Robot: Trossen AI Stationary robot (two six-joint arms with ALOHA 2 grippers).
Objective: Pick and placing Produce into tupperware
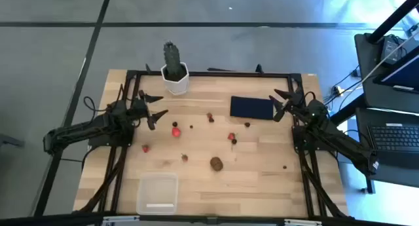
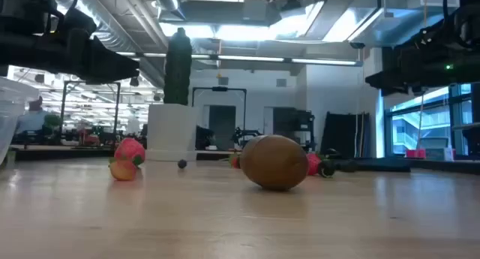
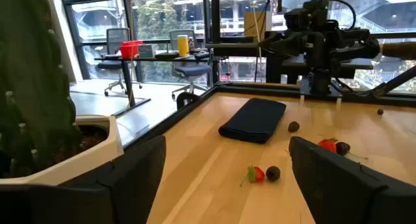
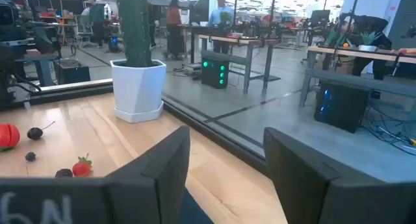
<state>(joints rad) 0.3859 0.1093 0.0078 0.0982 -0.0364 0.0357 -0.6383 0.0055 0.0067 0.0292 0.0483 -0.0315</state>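
The produce lies scattered over the middle of the wooden table: red strawberries (image 1: 176, 131) (image 1: 145, 148) (image 1: 231, 137), tiny dark berries (image 1: 192, 126) (image 1: 247, 124) and a brown kiwi (image 1: 216, 163) (image 2: 274, 162). The clear tupperware (image 1: 158, 192) stands on its base near the table's near edge. My left gripper (image 1: 154, 108) (image 3: 227, 178) hovers open above the table's left part, pointing right, with a strawberry (image 3: 257, 174) ahead of it. My right gripper (image 1: 283, 103) (image 4: 227, 165) hovers open at the right end of the navy rectangle, pointing left.
A green cactus in a white pot (image 1: 174, 69) (image 4: 138, 87) stands at the far edge, close to my left gripper. A flat dark navy rectangle (image 1: 251, 107) (image 3: 255, 119) lies right of centre. A black frame (image 1: 209, 73) borders the table. Bare wood (image 1: 262, 187) lies right of the tupperware.
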